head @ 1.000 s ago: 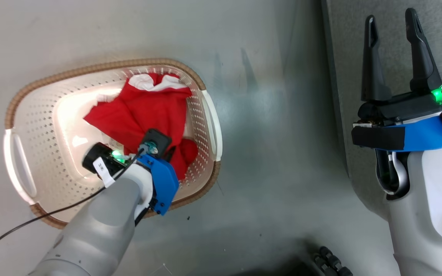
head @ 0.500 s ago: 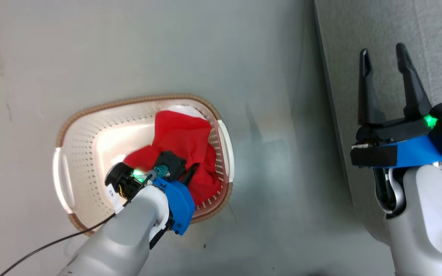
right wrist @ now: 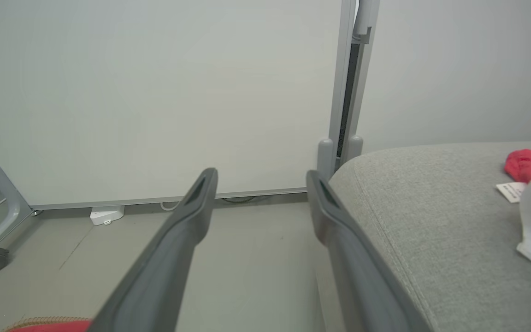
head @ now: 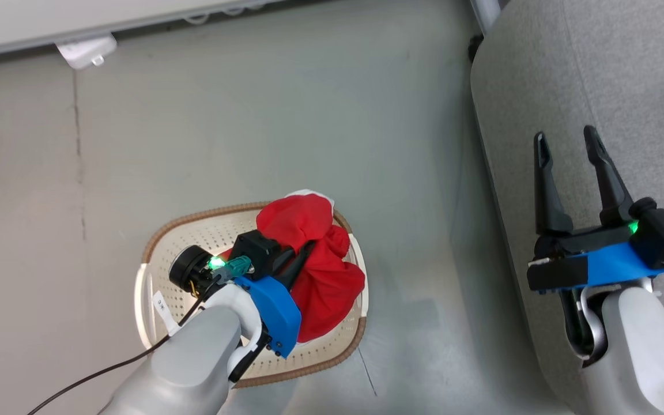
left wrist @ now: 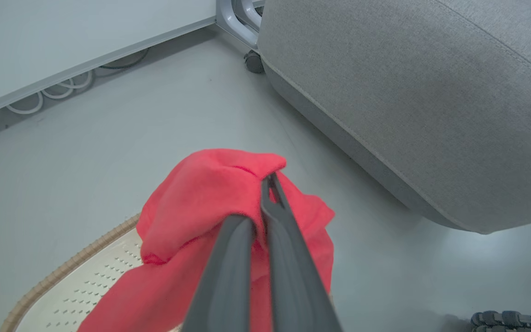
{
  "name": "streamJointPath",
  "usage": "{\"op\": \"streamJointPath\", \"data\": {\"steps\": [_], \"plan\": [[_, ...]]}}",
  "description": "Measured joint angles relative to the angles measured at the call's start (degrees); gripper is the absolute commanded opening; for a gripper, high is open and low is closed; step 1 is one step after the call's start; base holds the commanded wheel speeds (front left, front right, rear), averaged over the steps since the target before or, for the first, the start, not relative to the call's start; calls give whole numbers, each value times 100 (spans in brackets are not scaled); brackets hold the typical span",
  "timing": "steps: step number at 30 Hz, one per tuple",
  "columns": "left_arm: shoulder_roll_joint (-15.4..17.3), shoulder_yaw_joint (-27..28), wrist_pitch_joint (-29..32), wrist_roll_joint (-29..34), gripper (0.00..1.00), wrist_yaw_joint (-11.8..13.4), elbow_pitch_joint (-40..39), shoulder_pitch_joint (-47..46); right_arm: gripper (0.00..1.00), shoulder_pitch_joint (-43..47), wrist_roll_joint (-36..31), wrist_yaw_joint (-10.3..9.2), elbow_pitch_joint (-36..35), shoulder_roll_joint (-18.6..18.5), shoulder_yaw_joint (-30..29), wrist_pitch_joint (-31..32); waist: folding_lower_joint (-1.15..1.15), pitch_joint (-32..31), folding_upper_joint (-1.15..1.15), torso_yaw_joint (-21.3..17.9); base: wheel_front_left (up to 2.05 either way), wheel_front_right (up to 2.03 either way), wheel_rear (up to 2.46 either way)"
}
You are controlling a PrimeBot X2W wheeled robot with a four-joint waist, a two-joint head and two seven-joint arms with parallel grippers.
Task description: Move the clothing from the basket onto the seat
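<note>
Left arm angled over basket [head: 193, 218]; my left pincer [left wrist: 266, 193] pinches the bunched red garment [head: 320, 276]. My right pincer [head: 565, 144] fingers spread apart, above seat [head: 626, 69] edge.

No legible txt; white tag [head: 161, 306] & label [right wrist: 510, 191] on seat [right wrist: 422, 221] too small to read.

Office-like lab: wheeled partition panels [right wrist: 155, 92], bare grey floor [head: 251, 115].
</note>
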Motion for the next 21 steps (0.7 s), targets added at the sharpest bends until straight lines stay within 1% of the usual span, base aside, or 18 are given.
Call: {"op": "streamJointPath", "data": {"steps": [12,21], "plan": [[126,592,0,535,0,113,-959,310,100,530,37,0,204,-40,21,0,0,-1024,0,205,0,0,0],[13,699,0,751,0,143,-1245,282,100,838,46,0,281,-45,16,-1,0,-1586,0,356,0,0,0]]}}
